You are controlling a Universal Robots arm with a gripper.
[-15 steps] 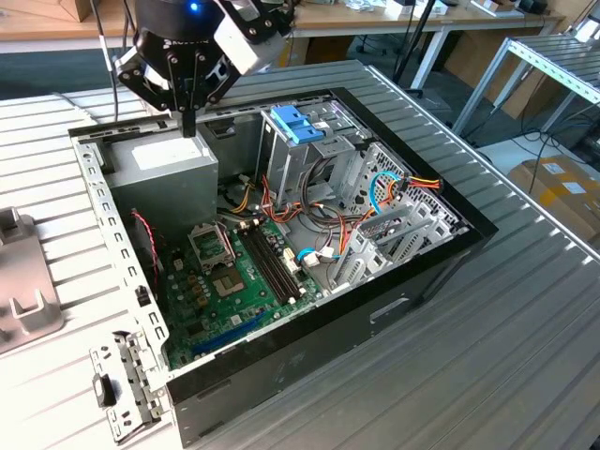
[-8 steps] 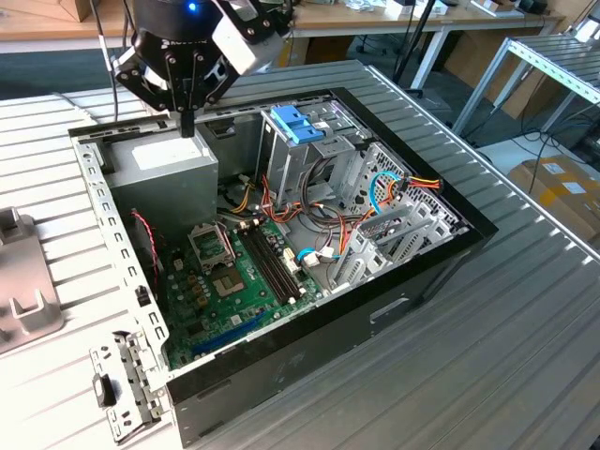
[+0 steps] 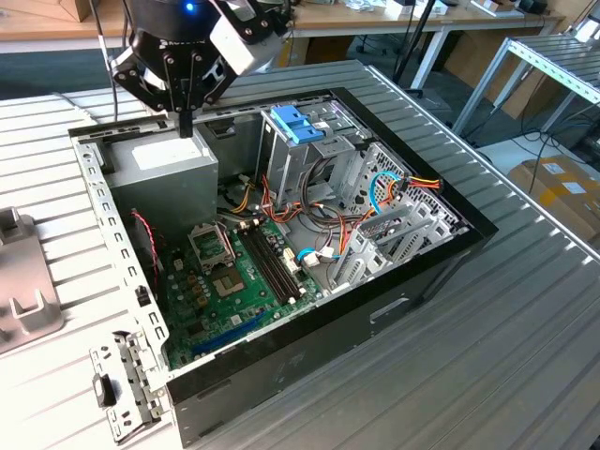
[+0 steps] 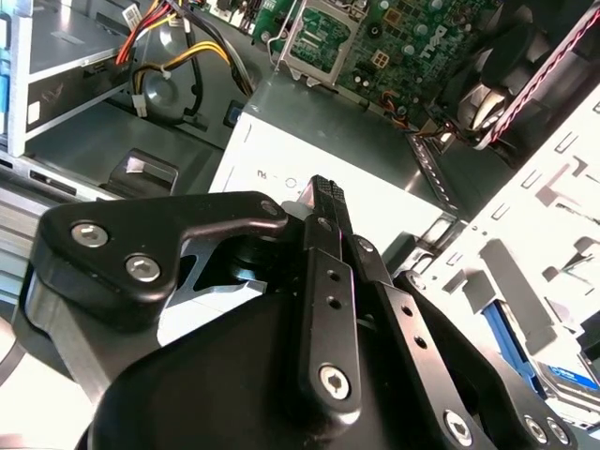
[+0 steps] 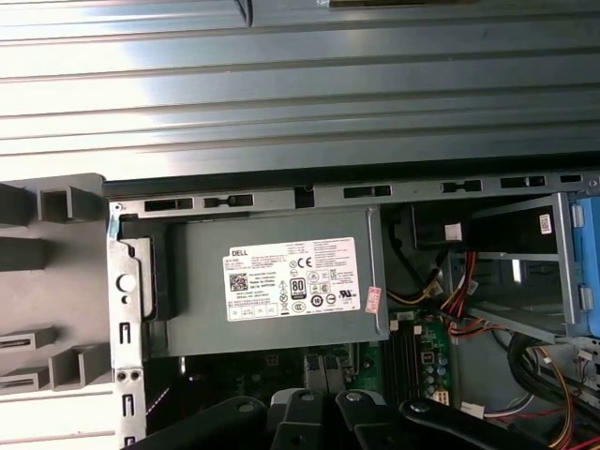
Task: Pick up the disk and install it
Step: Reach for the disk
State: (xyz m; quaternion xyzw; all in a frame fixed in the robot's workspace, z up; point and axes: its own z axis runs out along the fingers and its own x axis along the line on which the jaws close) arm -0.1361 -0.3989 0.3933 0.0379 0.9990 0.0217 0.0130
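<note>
Hovering just above the large grey metal power supply box (image 3: 165,161), the black two-finger gripper (image 3: 186,124) has its jaws drawn together with nothing between them. In the second wrist view the fingertips (image 4: 323,187) meet as one narrow bar over the box's white label. The box sits in the far corner, toward the exterior view's left, of the open black-and-grey computer case (image 3: 300,352), which lies on a ribbed grey metal table (image 3: 506,375).

What looks like the disk (image 4: 565,377), a flat silver-grey drive with a pale label and a light-blue plastic edge, shows partly in the second wrist view. It is outside the case, beyond its perforated rim wall and well apart from the gripper; I cannot tell how it lies.

The grey drive cage with blue tabs (image 3: 291,150) stands just beside the power supply box on the exterior view's right, with red, yellow and orange cables (image 3: 281,202) bunched near its foot.

As I judge it, the closed jaws could only push the disk, not grasp it. Any drop from this spot would strike the box, and a low sideways move could clip the rim wall. A grip on the plastic edge alone might flex and slip. The loose cables could snag the disk at the cage.
</note>
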